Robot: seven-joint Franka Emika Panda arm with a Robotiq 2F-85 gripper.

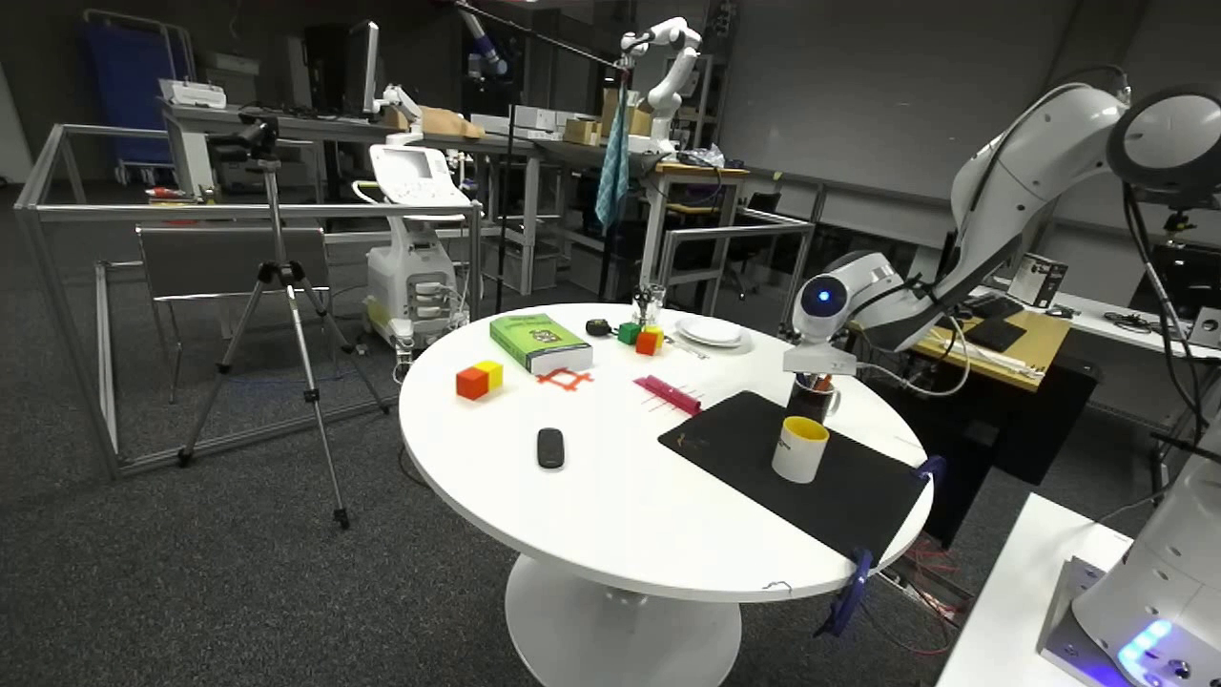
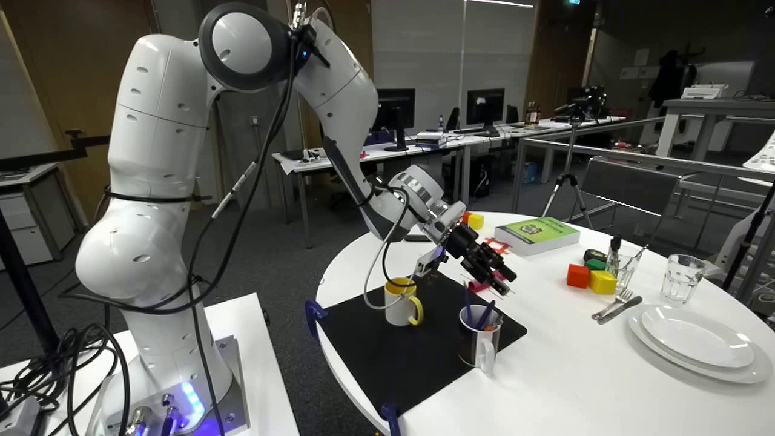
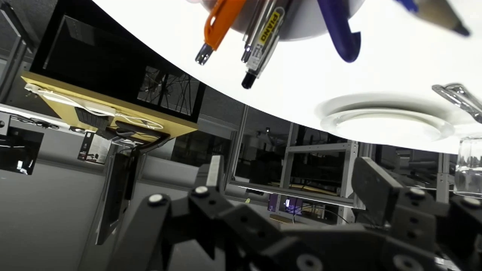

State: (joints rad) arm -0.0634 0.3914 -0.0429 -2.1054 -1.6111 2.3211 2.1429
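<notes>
One word reads clearly: "PIANO", in dark capitals on the yellow label [image 3: 269, 27] of a clear pen [image 3: 263, 44] — seen in the wrist view, set lengthwise. Beside it is a pale strip [image 3: 257, 55] with marks too small to read. The green book [image 2: 537, 233] carries title lettering and a small emblem on its cover, the words blurred in both exterior views. The white mug [image 1: 799, 456] has dark lettering on its side — too tiny to make out in an exterior view. Print on the background box [image 3: 94, 147] is likewise illegible.
</notes>
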